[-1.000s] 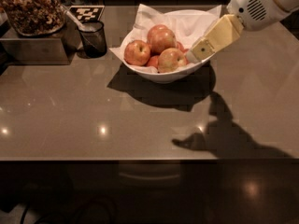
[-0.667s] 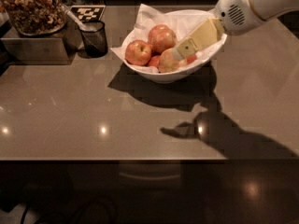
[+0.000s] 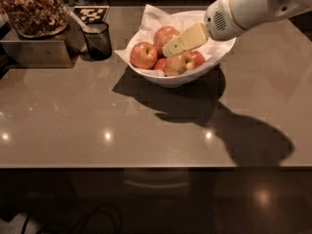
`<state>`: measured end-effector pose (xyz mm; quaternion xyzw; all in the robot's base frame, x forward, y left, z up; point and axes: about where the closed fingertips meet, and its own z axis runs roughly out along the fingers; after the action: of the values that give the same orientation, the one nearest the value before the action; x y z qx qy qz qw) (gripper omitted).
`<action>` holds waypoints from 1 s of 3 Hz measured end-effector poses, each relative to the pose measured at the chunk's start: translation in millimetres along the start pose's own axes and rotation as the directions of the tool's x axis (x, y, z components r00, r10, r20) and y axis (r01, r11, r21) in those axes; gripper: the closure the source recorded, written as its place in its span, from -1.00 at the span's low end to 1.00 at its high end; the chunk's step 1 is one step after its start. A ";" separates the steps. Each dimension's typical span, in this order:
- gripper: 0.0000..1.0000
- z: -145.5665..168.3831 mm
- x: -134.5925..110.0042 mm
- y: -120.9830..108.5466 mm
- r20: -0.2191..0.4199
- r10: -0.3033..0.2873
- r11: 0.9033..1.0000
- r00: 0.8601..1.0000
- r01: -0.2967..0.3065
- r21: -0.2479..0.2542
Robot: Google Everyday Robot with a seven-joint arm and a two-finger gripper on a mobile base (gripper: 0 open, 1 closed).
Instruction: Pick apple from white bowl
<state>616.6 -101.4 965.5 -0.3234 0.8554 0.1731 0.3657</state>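
Note:
The white bowl (image 3: 220,52) stands on the brown counter at the back centre, lined with crumpled white paper and holding several apples. The apple (image 3: 179,64), orange-red with a pale yellow-green flush, lies at the front of the pile. A larger orange-red apple (image 3: 144,55) lies to its left, another (image 3: 165,33) behind it, and a deeper red one (image 3: 197,57) to its right. My gripper (image 3: 169,48), cream-coloured on a white arm reaching in from the upper right, hangs low over the bowl, its tip just above and behind the apple.
A small dark glass cup (image 3: 99,41) with a spoon in it stands left of the bowl. Further left, a container of nuts (image 3: 33,9) sits on a metal box (image 3: 34,50). A checkered tag (image 3: 91,13) lies behind the cup. The counter's front edge (image 3: 156,166) runs across.
My arm has swung left and forward over the bowl. The gripper went from the bowl's right rim to above the apples in the middle.

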 end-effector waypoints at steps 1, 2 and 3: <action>-1.00 16.8 15.8 -3.2 -0.009 0.074 0.997 0.997 -0.073 0.013; -1.00 27.7 35.8 -0.9 -0.028 0.125 0.991 0.992 -0.123 0.046; -0.62 30.1 38.8 0.1 -0.033 0.131 0.991 0.991 -0.129 0.045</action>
<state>611.7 -101.8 916.6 -0.2623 0.8846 0.1725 0.3449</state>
